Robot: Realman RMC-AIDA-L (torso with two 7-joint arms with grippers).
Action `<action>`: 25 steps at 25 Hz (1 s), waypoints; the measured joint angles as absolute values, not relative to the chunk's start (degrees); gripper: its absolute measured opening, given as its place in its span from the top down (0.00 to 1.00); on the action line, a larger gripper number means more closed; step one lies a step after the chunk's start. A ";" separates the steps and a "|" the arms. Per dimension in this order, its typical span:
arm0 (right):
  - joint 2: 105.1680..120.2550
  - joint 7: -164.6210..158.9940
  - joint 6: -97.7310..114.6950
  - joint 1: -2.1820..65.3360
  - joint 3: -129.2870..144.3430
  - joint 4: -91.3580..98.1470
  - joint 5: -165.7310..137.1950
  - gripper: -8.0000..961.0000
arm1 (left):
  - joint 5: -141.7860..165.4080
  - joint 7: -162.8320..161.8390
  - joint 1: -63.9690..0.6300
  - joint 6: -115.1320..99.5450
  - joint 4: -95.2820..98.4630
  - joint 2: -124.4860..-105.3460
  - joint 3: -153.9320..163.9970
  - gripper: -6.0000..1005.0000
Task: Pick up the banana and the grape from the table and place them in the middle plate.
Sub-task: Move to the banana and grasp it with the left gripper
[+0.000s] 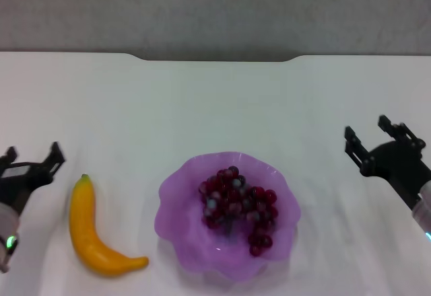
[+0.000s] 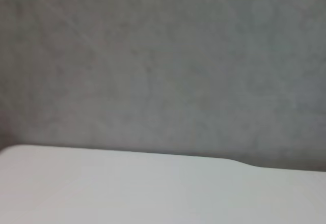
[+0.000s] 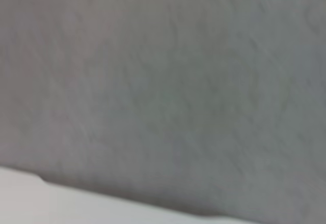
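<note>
The banana point(image 1: 94, 232) lies on the white table point(image 1: 215, 107) at the front left, stem tip pointing away from me. The bunch of dark red-purple grapes point(image 1: 237, 207) lies inside the purple scalloped plate point(image 1: 176, 202) at the front middle. My left gripper point(image 1: 32, 158) is open and empty at the far left, just left of the banana and apart from it. My right gripper point(image 1: 367, 133) is open and empty at the far right, well clear of the plate. The wrist views show only the table's far edge point(image 2: 153, 183) point(image 3: 30, 193) and the wall.
A grey wall point(image 1: 215, 10) stands behind the table's notched far edge point(image 1: 215, 58). White tabletop stretches between the plate and the far edge.
</note>
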State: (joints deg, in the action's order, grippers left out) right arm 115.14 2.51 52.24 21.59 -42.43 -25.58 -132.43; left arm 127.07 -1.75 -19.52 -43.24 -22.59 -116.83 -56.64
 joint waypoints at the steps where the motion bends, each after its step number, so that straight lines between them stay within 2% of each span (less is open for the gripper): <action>1: 115.14 2.54 51.06 21.58 -42.95 -25.01 -132.43 0.30 | 127.57 -1.68 -19.17 -41.74 -24.52 -116.62 -56.77 0.12; 8: 115.26 5.15 47.31 22.32 -43.56 -23.96 -132.47 0.30 | 134.63 6.46 -11.30 -21.30 -47.25 -114.77 -67.97 0.12; 12: 115.34 7.25 44.75 22.82 -43.57 -24.48 -132.47 0.30 | 137.58 17.57 -5.97 -1.09 -61.89 -116.86 -78.82 0.12; 18: 115.26 7.55 41.42 23.34 -43.84 -24.83 -132.38 0.30 | 142.10 18.64 -3.82 22.25 -74.73 -116.78 -85.26 0.12; 25: 115.25 7.72 40.62 23.45 -43.86 -24.96 -132.48 0.30 | 156.10 6.01 -4.44 40.50 -84.67 -116.98 -87.50 0.12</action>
